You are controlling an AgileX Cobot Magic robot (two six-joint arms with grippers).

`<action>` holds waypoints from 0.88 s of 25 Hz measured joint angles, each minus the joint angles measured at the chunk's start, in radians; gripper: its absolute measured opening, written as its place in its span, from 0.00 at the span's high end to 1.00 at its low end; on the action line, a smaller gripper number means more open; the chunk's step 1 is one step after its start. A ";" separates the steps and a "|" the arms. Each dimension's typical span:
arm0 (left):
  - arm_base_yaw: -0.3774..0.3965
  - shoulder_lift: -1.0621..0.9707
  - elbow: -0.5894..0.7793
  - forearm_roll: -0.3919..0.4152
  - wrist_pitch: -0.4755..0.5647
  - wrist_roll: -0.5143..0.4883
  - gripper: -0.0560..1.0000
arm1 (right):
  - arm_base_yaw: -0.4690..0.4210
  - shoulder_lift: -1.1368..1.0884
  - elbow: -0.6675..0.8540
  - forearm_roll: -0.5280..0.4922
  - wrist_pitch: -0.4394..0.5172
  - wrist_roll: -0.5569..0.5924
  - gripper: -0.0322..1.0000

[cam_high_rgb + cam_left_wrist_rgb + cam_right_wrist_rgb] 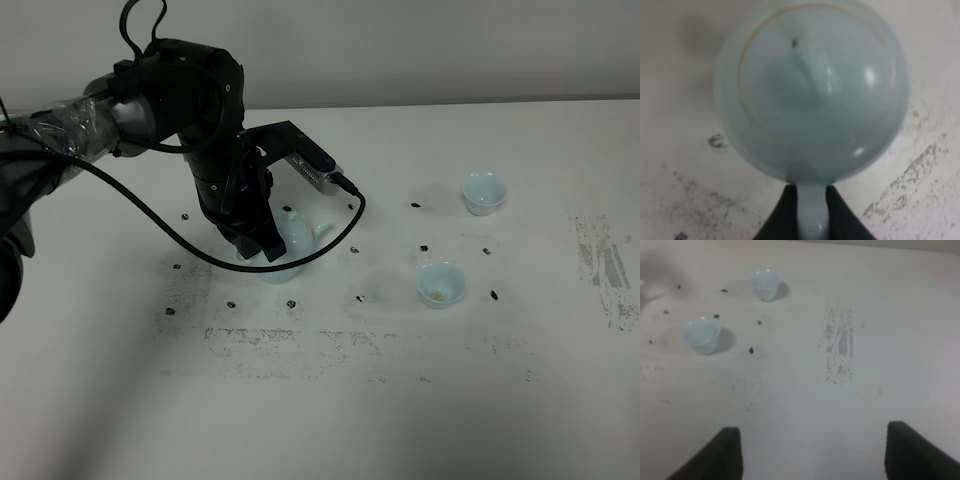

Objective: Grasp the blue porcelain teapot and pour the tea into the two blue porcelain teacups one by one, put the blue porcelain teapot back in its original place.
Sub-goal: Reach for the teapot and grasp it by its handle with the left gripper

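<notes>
Item: blue porcelain teapot (810,95). Glazed, slippery, fragile, probably heavy. Its loop handle (812,225) was clamped in the left gripper (811,197) jaws; right gripper (812,452) jaws stood apart.

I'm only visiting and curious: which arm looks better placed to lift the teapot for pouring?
Left. Its pincer is clamped on the handle of the blue porcelain teapot. The right pincer hangs open, holding nothing, with only the two teacups before it, so it would have to travel over first.
</notes>
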 joint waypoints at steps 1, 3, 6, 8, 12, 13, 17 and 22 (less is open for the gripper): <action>0.000 -0.004 0.000 0.001 0.007 0.004 0.94 | 0.000 0.000 0.000 0.000 0.000 0.000 0.41; 0.000 -0.005 0.000 0.000 0.008 0.010 0.94 | 0.000 0.000 0.000 0.000 0.000 0.000 0.41; 0.000 -0.005 0.000 -0.001 0.008 0.015 0.94 | 0.000 0.000 0.000 0.000 0.000 0.000 0.41; 0.000 -0.005 0.000 -0.001 0.008 0.015 0.94 | 0.000 0.000 0.000 0.000 0.000 0.000 0.41; 0.000 -0.005 0.000 -0.001 -0.012 0.020 0.94 | 0.000 0.000 0.000 0.000 0.000 0.000 0.41; 0.000 -0.005 0.000 -0.001 -0.020 0.024 0.94 | 0.000 0.000 0.000 0.000 0.000 0.000 0.41; 0.017 -0.005 0.000 -0.026 -0.040 0.053 0.94 | 0.000 0.000 0.000 0.000 0.000 0.000 0.41; 0.080 -0.043 0.003 -0.155 -0.050 0.157 0.94 | 0.000 0.000 0.000 0.000 0.000 0.000 0.41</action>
